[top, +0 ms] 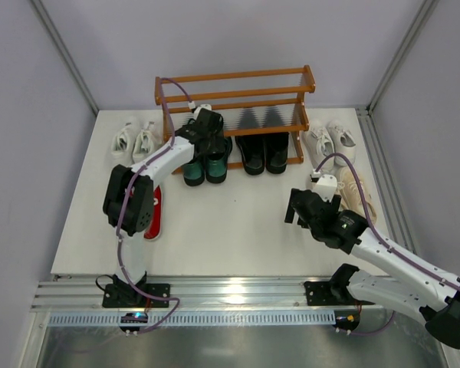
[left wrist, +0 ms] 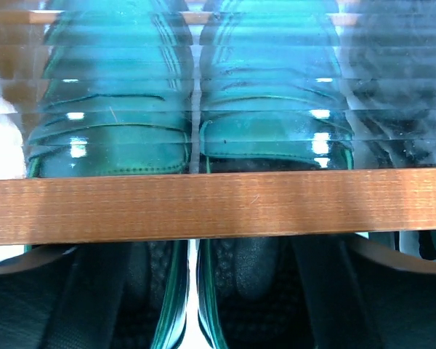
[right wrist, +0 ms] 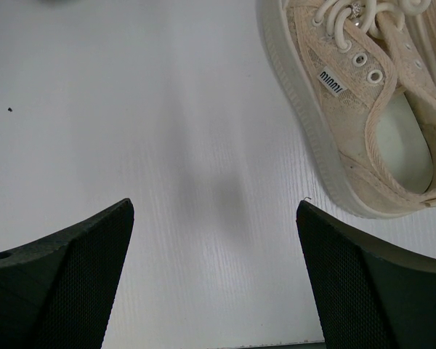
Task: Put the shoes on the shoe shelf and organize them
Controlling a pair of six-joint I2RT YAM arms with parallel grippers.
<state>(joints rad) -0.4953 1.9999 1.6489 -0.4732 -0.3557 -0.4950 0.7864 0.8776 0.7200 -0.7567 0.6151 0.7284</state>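
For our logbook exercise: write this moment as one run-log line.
left claw: at green loafers, toes under shelf, grip unclear | right claw: open over table, beside beige sneaker

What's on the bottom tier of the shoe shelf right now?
Two pairs side by side: dark green loafers and black loafers, heels poking out front. The upper slats of the shoe shelf cover their toes, and the left hand hides part of the green pair.

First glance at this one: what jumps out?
The glossy green loafers catch the eye, toes tucked into the bottom of the shoe shelf beside the black loafers, with the left gripper right at their heels. On the right side, the right gripper hangs open over the table next to a beige sneaker.
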